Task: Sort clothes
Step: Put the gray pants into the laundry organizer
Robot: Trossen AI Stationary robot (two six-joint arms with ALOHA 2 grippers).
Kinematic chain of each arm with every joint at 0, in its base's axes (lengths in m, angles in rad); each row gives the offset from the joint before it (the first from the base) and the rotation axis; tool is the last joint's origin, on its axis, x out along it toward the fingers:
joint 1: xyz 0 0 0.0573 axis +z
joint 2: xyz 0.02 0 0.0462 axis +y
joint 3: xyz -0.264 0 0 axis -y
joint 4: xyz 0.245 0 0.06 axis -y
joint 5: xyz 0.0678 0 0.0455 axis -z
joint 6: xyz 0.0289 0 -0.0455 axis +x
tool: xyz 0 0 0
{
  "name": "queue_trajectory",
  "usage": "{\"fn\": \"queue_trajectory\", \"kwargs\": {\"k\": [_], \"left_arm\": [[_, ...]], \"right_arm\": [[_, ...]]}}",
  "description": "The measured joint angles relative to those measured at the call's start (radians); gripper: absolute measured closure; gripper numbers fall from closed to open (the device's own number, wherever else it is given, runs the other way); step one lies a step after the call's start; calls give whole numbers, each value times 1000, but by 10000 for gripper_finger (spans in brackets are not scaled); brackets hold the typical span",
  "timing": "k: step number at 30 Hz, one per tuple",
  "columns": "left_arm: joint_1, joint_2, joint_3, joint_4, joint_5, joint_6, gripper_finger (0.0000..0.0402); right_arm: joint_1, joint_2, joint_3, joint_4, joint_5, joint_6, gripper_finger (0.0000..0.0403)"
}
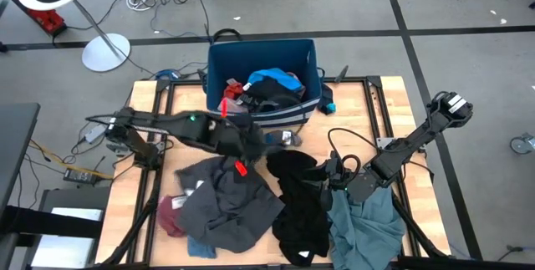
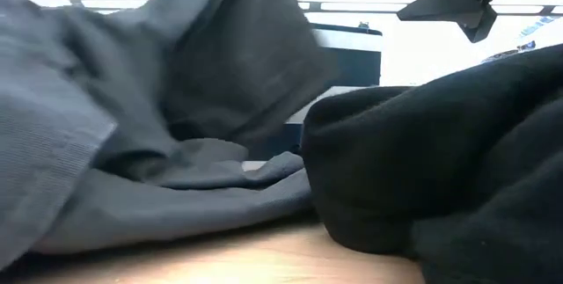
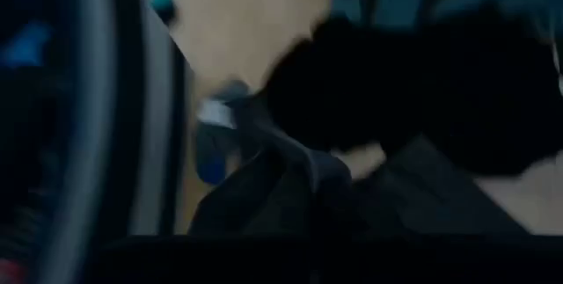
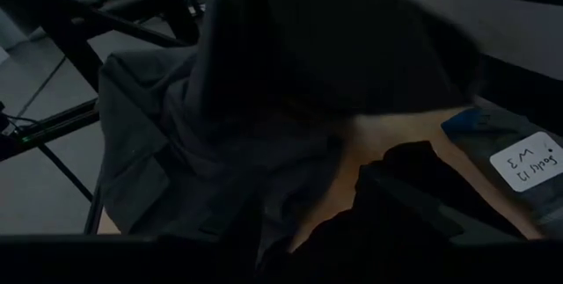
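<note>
My left jaws (image 1: pixel 244 143) hang just in front of the navy bin (image 1: pixel 219 63), pinching the dark grey garment (image 1: pixel 226 196). My right jaws (image 1: pixel 332 175) sit on the black garment (image 1: pixel 299 199) farther from the bin; they are part open.

Navy bin (image 1: pixel 219 63) on wooden table (image 1: pixel 384 107); white lamp base (image 1: pixel 106 53) on floor.

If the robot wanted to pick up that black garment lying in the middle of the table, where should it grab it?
Probably at the raised bunched fold near the top of the black garment, coming straight down from above. The cloth lies heaped and crumpled on the table, so a ridge gives the fingers something to pinch. The right gripper sits right beside it.
</note>
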State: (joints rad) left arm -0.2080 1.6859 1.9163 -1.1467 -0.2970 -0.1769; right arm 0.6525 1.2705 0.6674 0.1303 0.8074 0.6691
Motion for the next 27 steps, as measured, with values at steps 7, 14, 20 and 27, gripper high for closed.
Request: {"fn": "queue_trajectory", "kwargs": {"k": [7, 14, 20, 27], "left_arm": [[41, 0, 224, -31, -97, 52, 401], [100, 0, 439, 0, -154, 128, 401], [169, -41, 439, 217, -154, 254, 401], [289, -53, 439, 432, -156, 345, 401]], "right_arm": [[0, 0, 0, 0, -1, -9, 218], [0, 0, 0, 0, -2, -17, 220], [0, 1, 0, -4, -3, -19, 221], [0, 2, 0, -7, -3, -19, 222]]}}
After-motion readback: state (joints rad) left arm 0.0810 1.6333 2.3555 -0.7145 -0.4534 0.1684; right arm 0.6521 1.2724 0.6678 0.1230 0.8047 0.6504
